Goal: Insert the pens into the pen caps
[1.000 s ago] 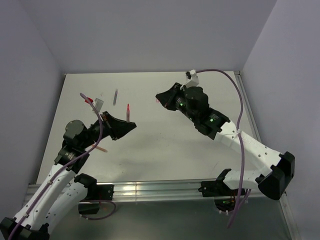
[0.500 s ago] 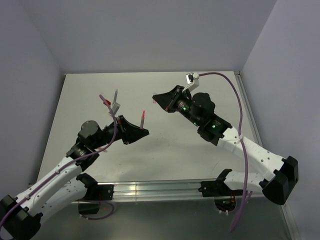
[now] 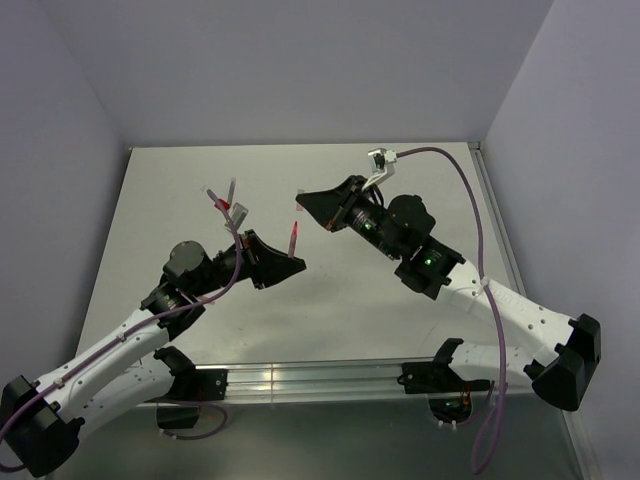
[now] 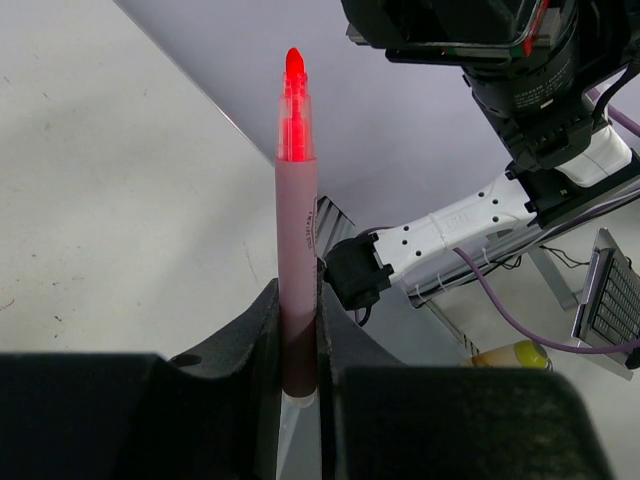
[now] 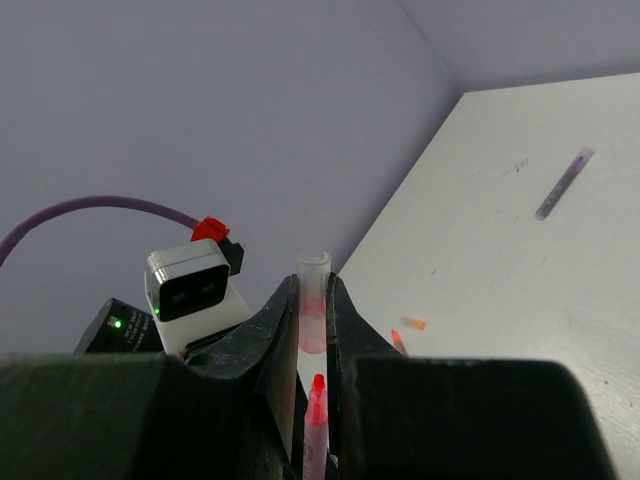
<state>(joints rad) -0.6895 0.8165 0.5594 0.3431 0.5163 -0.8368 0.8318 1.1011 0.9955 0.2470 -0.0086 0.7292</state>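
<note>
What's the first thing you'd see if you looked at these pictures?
A bright red pen sticks out from the left arm's fingers, over the middle of the table. Close to its tip, the right arm's fingers pinch a small pale cap, so the two arms almost meet.

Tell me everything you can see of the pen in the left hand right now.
The pen is a slim, straight stick with a pale pink, slightly see-through barrel that looks like plastic. It has a bright red pointed tip, uncapped, and a darker stretch low down. The left hand clamps it between its two black fingers, and the tip sticks out well past them. It is held above the table and points toward the right hand. Nothing else touches it.
</note>
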